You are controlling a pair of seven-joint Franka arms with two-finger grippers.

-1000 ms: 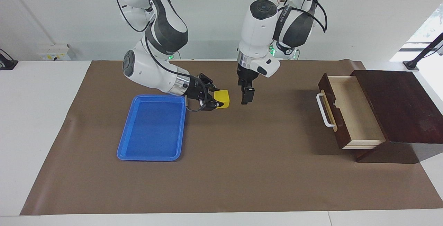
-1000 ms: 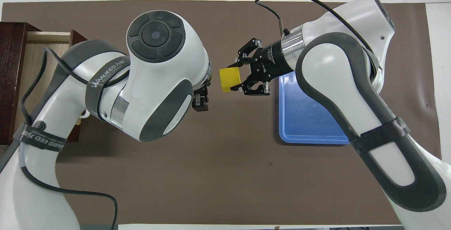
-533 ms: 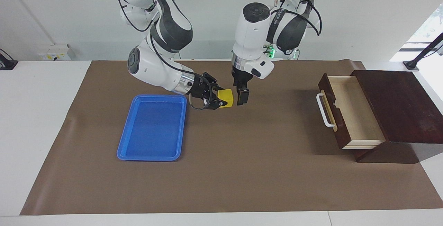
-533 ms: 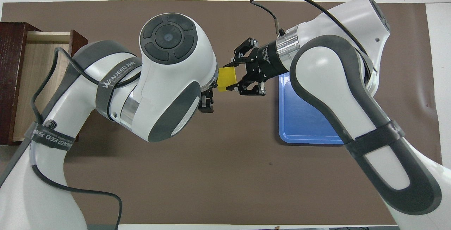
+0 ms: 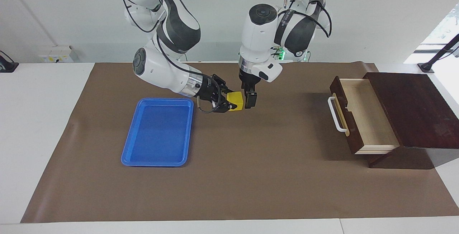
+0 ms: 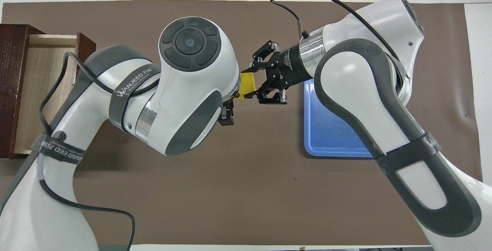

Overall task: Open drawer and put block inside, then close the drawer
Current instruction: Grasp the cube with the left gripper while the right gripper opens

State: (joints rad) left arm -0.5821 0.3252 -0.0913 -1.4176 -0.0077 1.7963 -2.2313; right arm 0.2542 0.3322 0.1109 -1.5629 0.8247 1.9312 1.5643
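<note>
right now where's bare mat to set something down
Bare mat runs between the blue tray and the open drawer, on the stretch farther from the robots. Crowded: beside the tray, where both grippers meet at the yellow block.

The small plain-faced cube block is bright yellow, with no marking on it. The shallow plastic tray is a uniform glossy blue. The wooden drawer has a dark brown front, a pale light-wood interior, and a white bar handle set on a tan strip; the box around it is deep reddish brown. The paper-like table cover is a flat matte brown, and the table surface beside it is white. Both arms are white with dark grey panels, and their gripper fingers are black.
</note>
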